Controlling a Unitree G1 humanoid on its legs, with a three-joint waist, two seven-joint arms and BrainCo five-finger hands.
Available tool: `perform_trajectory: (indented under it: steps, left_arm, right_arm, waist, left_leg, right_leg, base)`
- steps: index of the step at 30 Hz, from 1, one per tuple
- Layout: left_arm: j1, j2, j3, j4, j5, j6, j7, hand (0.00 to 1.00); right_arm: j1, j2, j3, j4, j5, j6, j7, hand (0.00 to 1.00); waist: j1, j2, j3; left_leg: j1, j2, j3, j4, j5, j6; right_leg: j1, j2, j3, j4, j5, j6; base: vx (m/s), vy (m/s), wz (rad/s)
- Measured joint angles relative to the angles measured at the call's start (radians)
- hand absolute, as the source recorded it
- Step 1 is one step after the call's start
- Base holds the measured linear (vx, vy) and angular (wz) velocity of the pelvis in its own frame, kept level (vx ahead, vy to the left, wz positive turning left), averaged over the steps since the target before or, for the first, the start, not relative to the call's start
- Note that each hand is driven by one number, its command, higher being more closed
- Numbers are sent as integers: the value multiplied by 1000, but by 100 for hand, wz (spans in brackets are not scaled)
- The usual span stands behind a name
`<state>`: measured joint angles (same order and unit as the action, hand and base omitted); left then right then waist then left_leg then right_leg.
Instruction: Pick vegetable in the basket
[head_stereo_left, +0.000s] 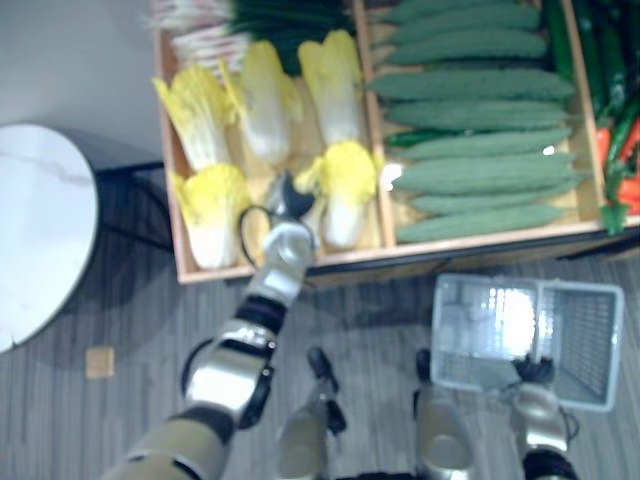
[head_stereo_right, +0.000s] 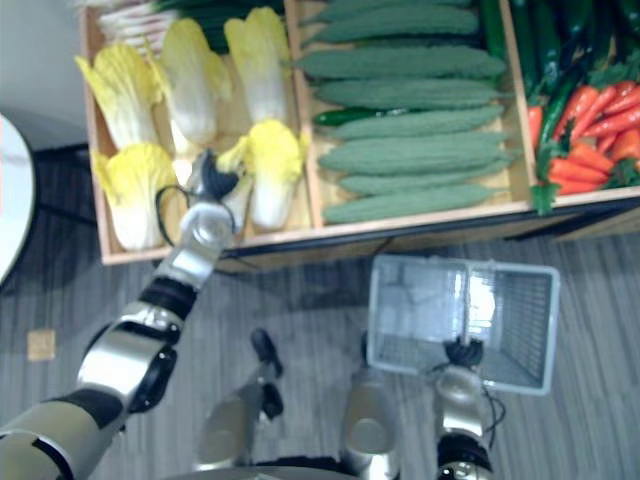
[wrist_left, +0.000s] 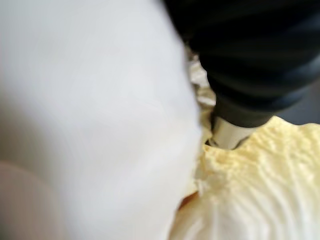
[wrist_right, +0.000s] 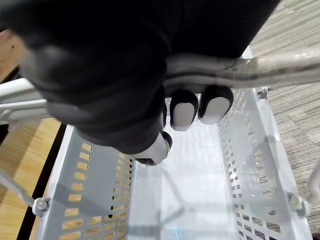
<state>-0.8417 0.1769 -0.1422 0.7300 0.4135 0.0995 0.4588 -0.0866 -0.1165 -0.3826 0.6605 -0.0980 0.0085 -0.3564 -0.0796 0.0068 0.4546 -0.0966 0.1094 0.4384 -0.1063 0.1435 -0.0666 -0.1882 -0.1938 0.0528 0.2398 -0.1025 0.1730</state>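
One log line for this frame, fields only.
left hand: among cabbages | right hand: shut on handle | basket: empty | stage: nothing picked yet

Eye views look down, sharing crate (head_stereo_left: 360, 257) and basket (head_stereo_left: 585, 340) — wrist views sit close on cabbage (wrist_left: 100, 100), basket.

Left arm (head_stereo_left: 228, 372): rounded silver-grey shells, separated by black bands at the joints. Left hand (head_stereo_left: 289, 199): dark ribbed cover over back and wrist, with what appears to be a pale silver part beneath it. Right hand (wrist_right: 102, 75): same dark ribbed cover; fingers (wrist_right: 183, 112) dark at the tips with pale pads
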Motion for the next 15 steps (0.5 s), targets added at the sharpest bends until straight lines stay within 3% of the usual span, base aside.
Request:
perform_trajectory:
  steps: [4,8,12,13,15]
  left_arm:
    - [77,15,-11,-138,4,0,2,100]
    - [148,24,-24,-235,45,1,6,100]
    - [225,53,-58,-443,202,23,7,100]
    - [241,62,-55,-504,244,25,7,100]
    - [284,63,-19,-611,278,35,10,100]
  right_arm:
    - [1,10,-5,60,0,-4,14,100]
    - [43,29,-26,89,0,-3,17,100]
    - [91,53,-82,94,0,-5,17,100]
    - [94,54,-82,94,0,-4,17,100]
    - [81,53,-76,95,0,1,17,100]
  waist:
    - [0,-17,-14]
    - [-1,-30,-80]
    - [3,-47,-144]
    - [4,-47,-145]
    - [13,-44,-150]
  left_leg:
    - [36,-3,-17,3,0,0]
    - [49,3,-40,0,-1,-1]
    - [66,10,-43,0,-7,-9]
    - [84,18,-33,0,-10,-13]
    - [108,48,20,0,-15,-19]
  right_leg:
    - [56,4,-16,-21,0,0]
    - [95,10,-33,-46,0,-1]
    - [117,16,-44,-53,0,-2]
    - [123,14,-78,-57,11,-17]
    - [119,-7,-241,-61,8,-133]
  base:
    - [56,-15,9]
    - [31,-31,12]
    - [-2,-10,2]
    - [-64,-21,-49]
    - [-68,-22,-78]
